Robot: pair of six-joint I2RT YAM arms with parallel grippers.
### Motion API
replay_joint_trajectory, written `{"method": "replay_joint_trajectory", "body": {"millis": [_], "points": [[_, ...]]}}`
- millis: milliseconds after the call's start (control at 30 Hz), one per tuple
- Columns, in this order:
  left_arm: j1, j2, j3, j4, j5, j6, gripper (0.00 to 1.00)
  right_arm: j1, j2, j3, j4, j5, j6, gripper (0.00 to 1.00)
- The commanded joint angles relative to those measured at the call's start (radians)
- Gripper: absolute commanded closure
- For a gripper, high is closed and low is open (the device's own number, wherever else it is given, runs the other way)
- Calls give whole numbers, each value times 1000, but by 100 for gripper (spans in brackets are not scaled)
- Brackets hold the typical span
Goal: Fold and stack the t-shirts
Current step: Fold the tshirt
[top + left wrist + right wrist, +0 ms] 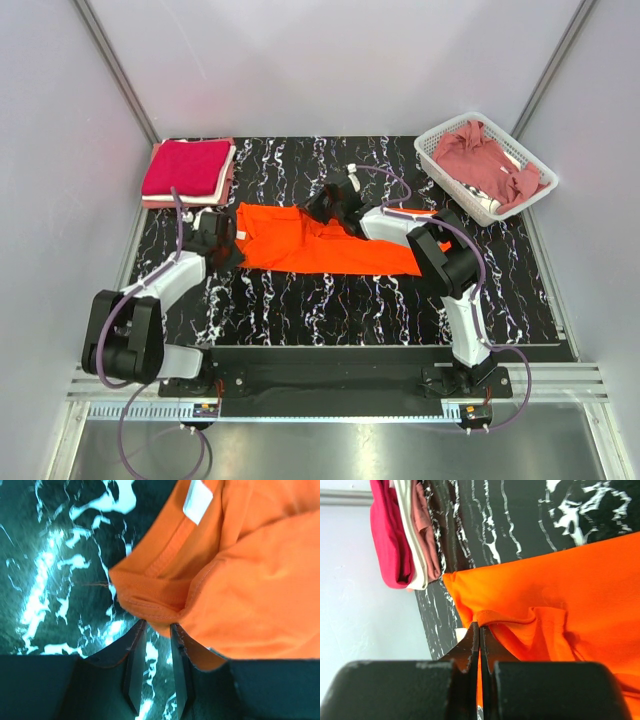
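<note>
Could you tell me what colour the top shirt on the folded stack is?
The top shirt is crimson-magenta, clearest in the top external view.

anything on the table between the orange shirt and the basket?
Only the right arm at the orange shirt's end. Beyond it, bare marbled table up to the basket, per the top view.

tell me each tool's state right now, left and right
Left tool: partly open around the orange t-shirt's collar edge; grip cannot be told.
Right tool: closed, pinching a fold of the orange t-shirt.

The right arm [400, 225] hides part of the orange shirt [300, 245] in the top external view
</note>
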Motion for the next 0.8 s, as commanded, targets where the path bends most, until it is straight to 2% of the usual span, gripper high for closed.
{"method": "replay_joint_trajectory", "body": {"millis": [0,333,767], "points": [[3,49,47,15,-79,23,70,-6,-20,58,20,-33,-34,100],[7,90,105,-22,-171,47,70,-7,-6,84,-15,-39,-79,100],[7,159,119,-43,-194,36,69,-7,3,136,-76,-50,-164,98]]}}
